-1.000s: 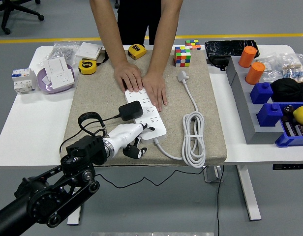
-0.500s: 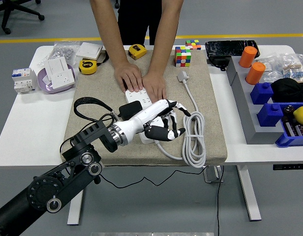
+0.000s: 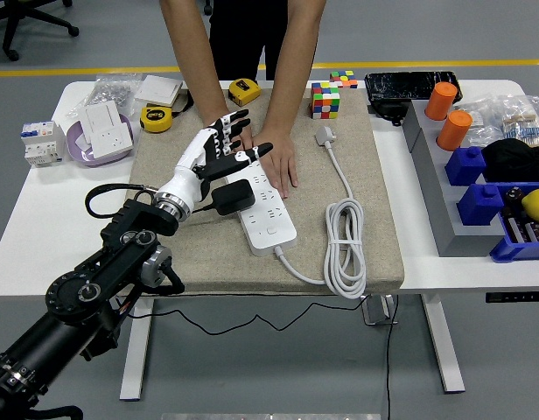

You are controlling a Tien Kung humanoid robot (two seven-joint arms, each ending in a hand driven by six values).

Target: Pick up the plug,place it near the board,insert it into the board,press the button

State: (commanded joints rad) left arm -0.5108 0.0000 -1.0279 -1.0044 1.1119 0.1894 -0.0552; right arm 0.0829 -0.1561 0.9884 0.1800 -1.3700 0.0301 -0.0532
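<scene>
The scene is lit brightly and evenly from overhead. Only short, soft shadows are cast under the cable coil (image 3: 345,249) and along the power strip (image 3: 262,206) on the beige mat (image 3: 374,175). The white desk (image 3: 51,227) is rendered close to overexposed, though no hard glare is seen. Focus is held sharp across the desk. Slight softness is noticed on the robot hand (image 3: 219,149), and mild bowing at the frame edges.

A single head view looks forward and down from high on the robot's side; the table (image 3: 24,227) edge lies toward 6 o'clock.
</scene>
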